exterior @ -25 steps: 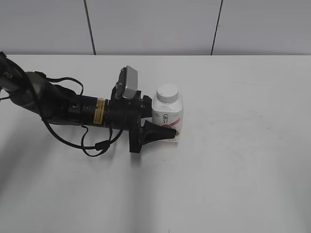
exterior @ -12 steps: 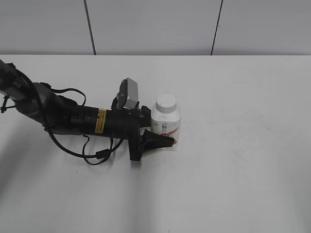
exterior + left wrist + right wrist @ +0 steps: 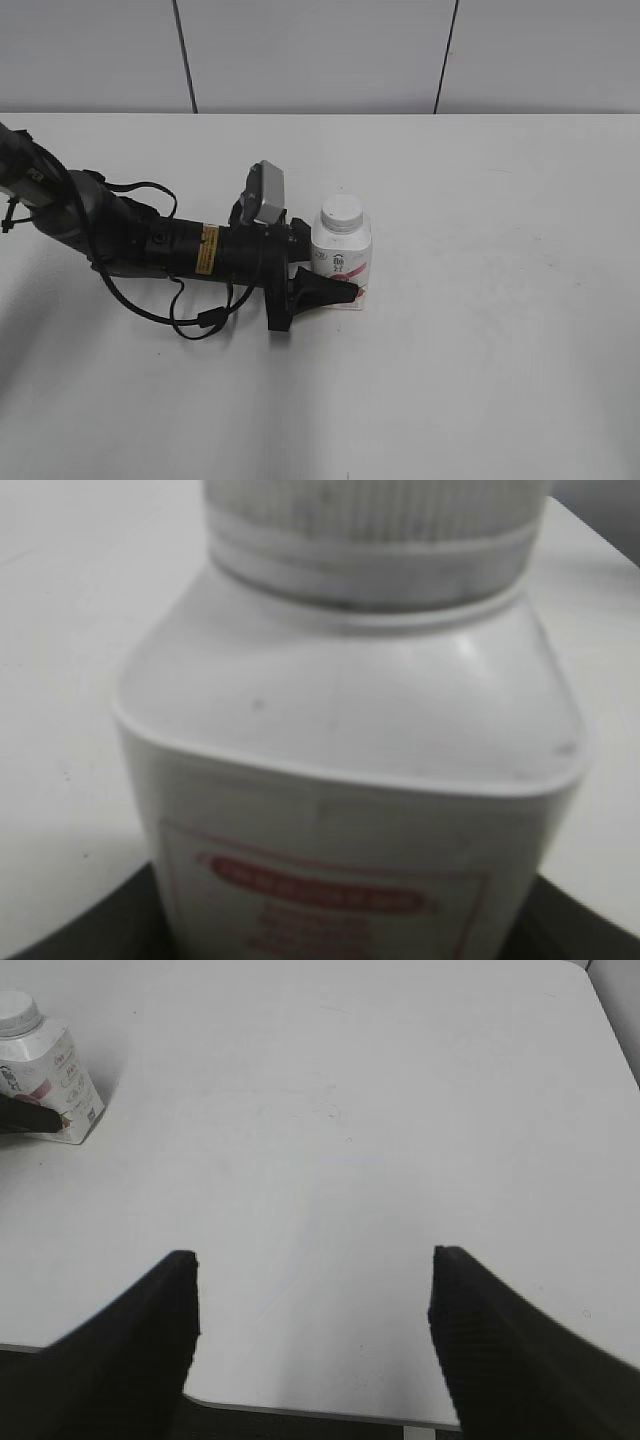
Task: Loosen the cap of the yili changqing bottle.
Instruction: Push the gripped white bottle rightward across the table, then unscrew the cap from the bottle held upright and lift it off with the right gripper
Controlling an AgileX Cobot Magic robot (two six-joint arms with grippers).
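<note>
The yili changqing bottle (image 3: 342, 255) stands upright on the white table (image 3: 500, 300), its pink-red label facing forward. Its white ribbed cap (image 3: 342, 210) is on the neck. My left gripper (image 3: 332, 282) reaches in from the left, with its black fingers on either side of the bottle's lower body, shut on it. In the left wrist view the bottle (image 3: 350, 770) fills the frame, with the cap (image 3: 370, 520) at the top. My right gripper (image 3: 312, 1260) is open and empty, far from the bottle (image 3: 45, 1080), and is not in the exterior view.
The left arm and its looped cables (image 3: 150, 245) lie low over the table's left side. The table's near edge (image 3: 300, 1407) shows below the right gripper. A grey panelled wall (image 3: 320, 55) stands behind the table.
One second ago the bottle was upright in my left gripper and slightly higher. It now stands on the table, a little lower. Nothing has moved in the last half second.
</note>
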